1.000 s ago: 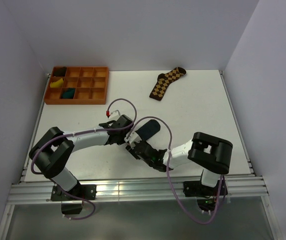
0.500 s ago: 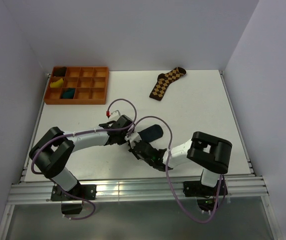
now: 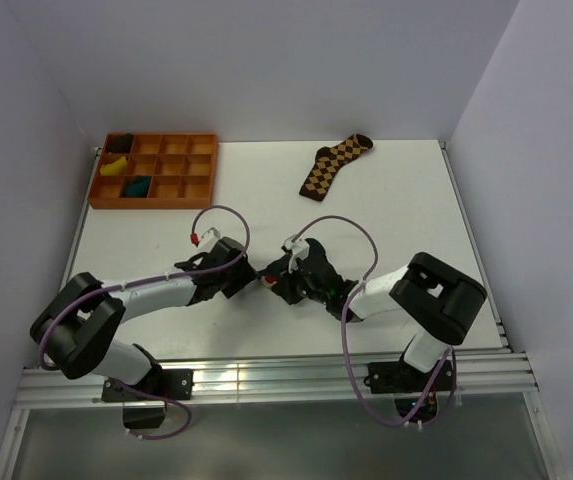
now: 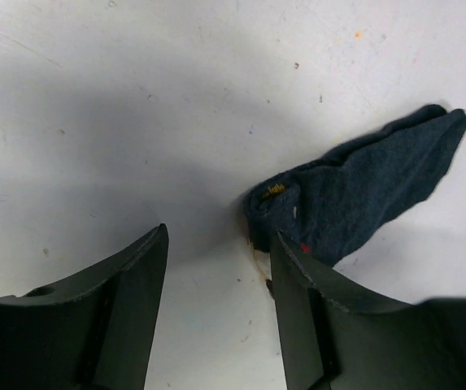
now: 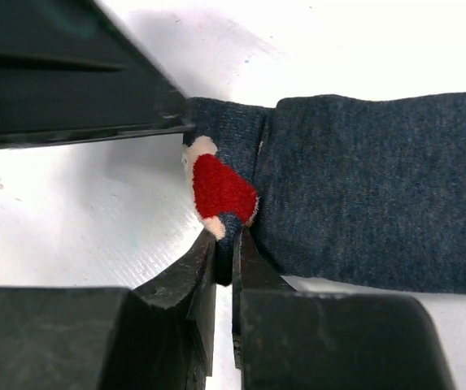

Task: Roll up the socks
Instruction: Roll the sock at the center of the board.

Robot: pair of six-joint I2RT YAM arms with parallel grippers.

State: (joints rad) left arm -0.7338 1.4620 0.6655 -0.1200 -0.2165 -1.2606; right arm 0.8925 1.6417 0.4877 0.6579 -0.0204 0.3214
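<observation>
Dark teal knit, lying flat on the white table [image 3: 406,220]: that is the sock [image 4: 371,191], near the middle and between the two arms. In the overhead view it is almost wholly hidden under the two grippers, which meet tip to tip there.

The left gripper [image 4: 216,244] has its jaws apart, with bare table between them. Its right-hand finger [image 4: 298,284] sits against the bunched near end of the sock, and the rest of the sock stretches away up and to the right.

The right gripper [image 5: 224,244] has its jaws nearly together, pinching a small fold of the sock's end. Just above the pinch sits a patch [image 5: 220,191], red with a pale rim. It carries no lettering that I can read. A black finger of the other gripper fills the upper left of this view, its edge touching the sock's end.

A small yellow stitched mark [image 4: 275,191] shows on the bunched end, too small to read.

At the far left stands an orange tray [image 3: 176,203] with compartments. A yellow bundle [image 3: 114,168] lies in its left column, and a teal bundle [image 3: 138,186] in the next column, nearest row. A brown-and-tan diamond-patterned sock [image 3: 334,165] lies well apart at the far side.
</observation>
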